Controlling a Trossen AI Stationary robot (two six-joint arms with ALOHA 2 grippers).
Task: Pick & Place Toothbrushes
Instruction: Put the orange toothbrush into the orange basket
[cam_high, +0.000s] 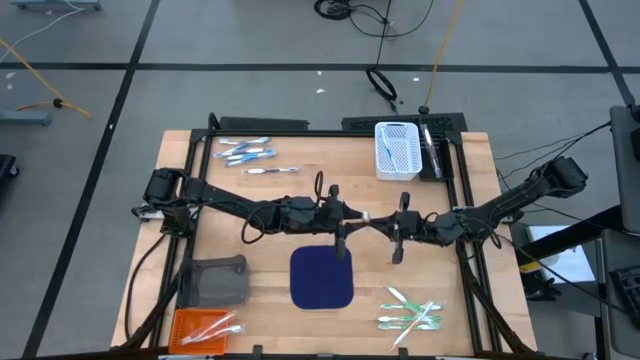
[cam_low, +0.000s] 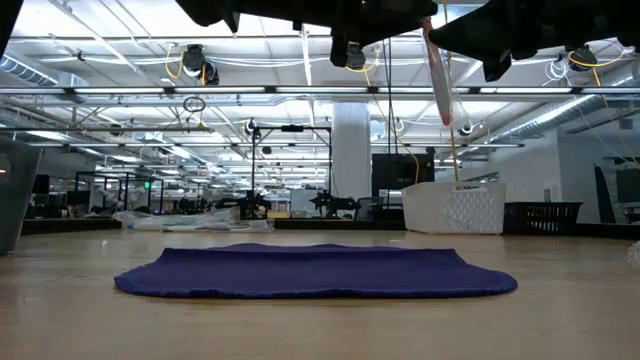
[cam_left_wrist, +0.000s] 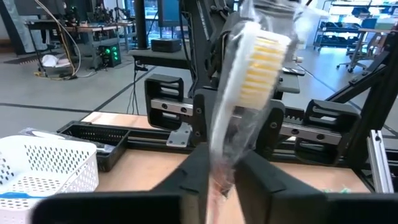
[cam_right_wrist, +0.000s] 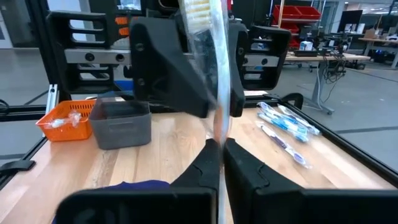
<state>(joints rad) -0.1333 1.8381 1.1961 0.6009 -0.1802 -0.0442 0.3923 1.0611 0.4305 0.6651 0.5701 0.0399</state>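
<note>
While mid-handover above navy mat (cam_high: 322, 277): wrapped toothbrush (cam_left_wrist: 245, 99) pinched by both grippers' fingers, left (cam_left_wrist: 221, 186) & right (cam_right_wrist: 217, 155). Next, probably: one releases; other carries toward front-left bins.

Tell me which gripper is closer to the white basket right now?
Right. The right gripper sits almost directly in line with the white basket, nearer the table's middle. The left gripper is beside it, above the navy mat, slightly farther off.

Two matte black jointed arms (cam_high: 250, 208) with looped black cables, each ending in a blocky two-fingered end effector (cam_high: 343, 236).
</note>
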